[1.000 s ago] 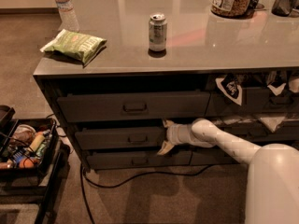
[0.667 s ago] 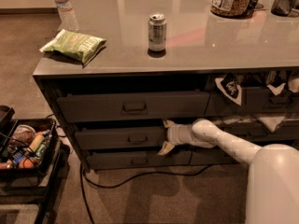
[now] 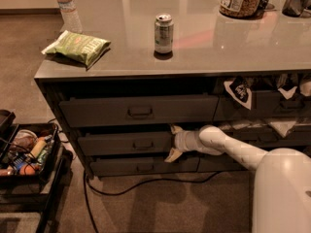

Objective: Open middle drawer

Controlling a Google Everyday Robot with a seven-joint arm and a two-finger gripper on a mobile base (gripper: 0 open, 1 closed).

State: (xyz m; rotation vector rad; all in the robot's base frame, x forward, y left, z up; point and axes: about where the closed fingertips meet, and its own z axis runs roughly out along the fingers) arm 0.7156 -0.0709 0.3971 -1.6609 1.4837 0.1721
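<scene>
gripper: gripper (image 3: 174, 142) sits at frame centre, at the right end of the middle drawer (image 3: 124, 143). Fingers (image 3: 176, 129) are spread wide, one at the front's top edge and one at its bottom edge, closed on nothing.
middle drawer: centre-left of frame, second of three wide fronts, between the top drawer (image 3: 97, 111) and the bottom drawer (image 3: 116, 166).
pull handle: the small pull handle (image 3: 142, 144) is untouched, just left of the gripper.
why that spot: my read is that it straddles the front's end to hook an edge instead of pinching the small pull.
arm: the arm (image 3: 228, 144) comes in low from lower right, so a pull would run roughly along drawer travel.
progress: no inside floor showing, so I judge it barely open at best.
risk: edge-only contact could slip, and the lower finger is close to the bottom drawer.
counter: the can (image 3: 164, 33) and chip bag (image 3: 77, 46) are on the counter (image 3: 204, 57), upper frame, out of the pull path.
</scene>
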